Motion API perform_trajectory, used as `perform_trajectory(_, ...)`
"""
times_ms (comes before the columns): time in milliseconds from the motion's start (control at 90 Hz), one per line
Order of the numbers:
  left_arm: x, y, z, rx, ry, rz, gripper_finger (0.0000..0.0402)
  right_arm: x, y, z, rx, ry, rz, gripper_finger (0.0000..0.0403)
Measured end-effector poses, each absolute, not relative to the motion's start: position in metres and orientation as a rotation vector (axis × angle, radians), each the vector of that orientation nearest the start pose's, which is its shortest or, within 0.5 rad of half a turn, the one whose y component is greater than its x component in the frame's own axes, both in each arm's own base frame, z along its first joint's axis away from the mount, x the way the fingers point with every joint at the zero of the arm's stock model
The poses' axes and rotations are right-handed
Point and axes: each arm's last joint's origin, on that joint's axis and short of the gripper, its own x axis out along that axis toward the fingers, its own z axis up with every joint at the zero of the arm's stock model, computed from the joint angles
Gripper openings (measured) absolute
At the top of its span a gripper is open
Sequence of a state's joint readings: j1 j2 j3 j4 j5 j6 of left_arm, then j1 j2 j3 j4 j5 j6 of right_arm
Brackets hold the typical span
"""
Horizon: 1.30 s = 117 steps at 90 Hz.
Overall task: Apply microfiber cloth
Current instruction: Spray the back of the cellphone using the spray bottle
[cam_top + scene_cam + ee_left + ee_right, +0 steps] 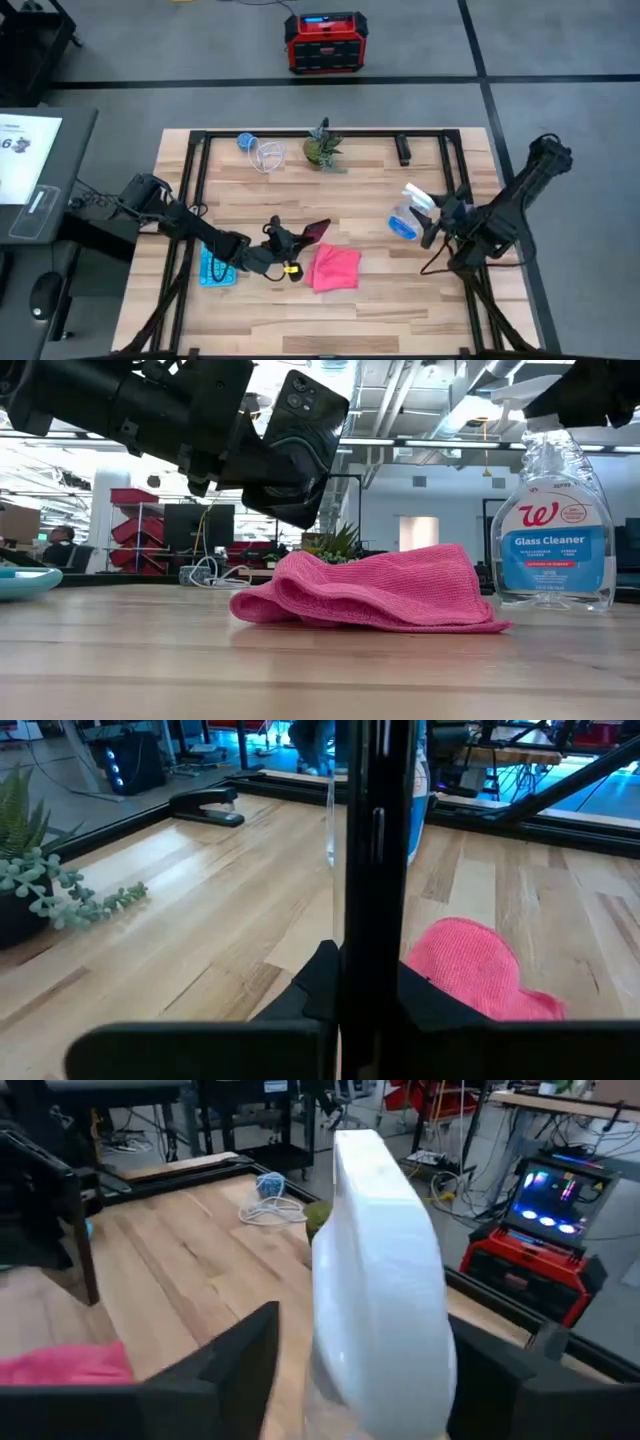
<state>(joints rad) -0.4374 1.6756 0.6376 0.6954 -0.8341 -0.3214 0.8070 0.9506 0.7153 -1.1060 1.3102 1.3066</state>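
Note:
The pink microfiber cloth (335, 267) lies crumpled on the wooden table near its middle, and it also shows in the low view as a soft heap (375, 590). Just left of it and above the table, my left gripper (288, 240) is shut on a black phone (305, 445). At the right, my right gripper (428, 218) is open around a glass cleaner spray bottle (555, 530), whose base seems to rest on the table. My left gripper pinches the phone between its two fingers (310, 985) at one end (372, 955), the fingers on its two flat faces. It reaches in from the table's left. The phone is lifted clear and tilted, its camera end (305, 402) upward, above the cloth's left edge. My right gripper has its two fingers (245, 1365) on either side of the bottle's white spray head (380, 1270). It comes at the head from the table's right. The bottle stands upright below the fingers.
A light blue calculator (217, 268) lies left of the cloth under the left arm. Along the far edge are a coiled white cord (262, 153), a small potted plant (322, 148) and a black stapler (404, 150). A black frame (190, 180) borders the table.

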Motion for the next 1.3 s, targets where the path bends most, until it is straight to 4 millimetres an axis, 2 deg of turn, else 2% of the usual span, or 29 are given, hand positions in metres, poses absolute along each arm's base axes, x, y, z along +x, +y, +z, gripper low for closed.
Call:
perform_trajectory(78,0.286,-0.110,0.156,-0.112,0.211,0.432,0.0009,0.115,0.079,0.247,0.068,0.249,-0.699,0.0114)
perform_trajectory(244,0.286,-0.110,0.157,-0.119,0.205,0.432,0.0009,0.119,0.087,0.254,0.089,0.263,-0.641,0.0112)
perform_trajectory(411,0.286,-0.110,0.157,-0.127,0.201,0.434,0.0009,0.135,0.120,0.271,0.202,0.265,-0.476,0.0112)
perform_trajectory(567,0.287,-0.110,0.158,-0.140,0.194,0.440,0.0009,0.150,0.158,0.278,0.215,0.248,-0.396,0.0112)
perform_trajectory(767,0.287,-0.110,0.158,-0.142,0.191,0.440,0.0009,0.180,0.203,0.269,0.174,0.265,-0.415,0.0112)
perform_trajectory(911,0.287,-0.110,0.158,-0.141,0.191,0.441,0.0009,0.201,0.229,0.259,0.144,0.265,-0.443,0.0112)
perform_trajectory(1033,0.287,-0.110,0.158,-0.141,0.191,0.441,0.0009,0.211,0.248,0.255,0.122,0.249,-0.450,0.0112)
perform_trajectory(1133,0.287,-0.110,0.158,-0.141,0.191,0.441,0.0009,0.215,0.260,0.254,0.110,0.242,-0.449,0.0112)
perform_trajectory(1300,0.287,-0.110,0.158,-0.141,0.192,0.442,0.0009,0.218,0.265,0.250,0.097,0.274,-0.433,0.0112)
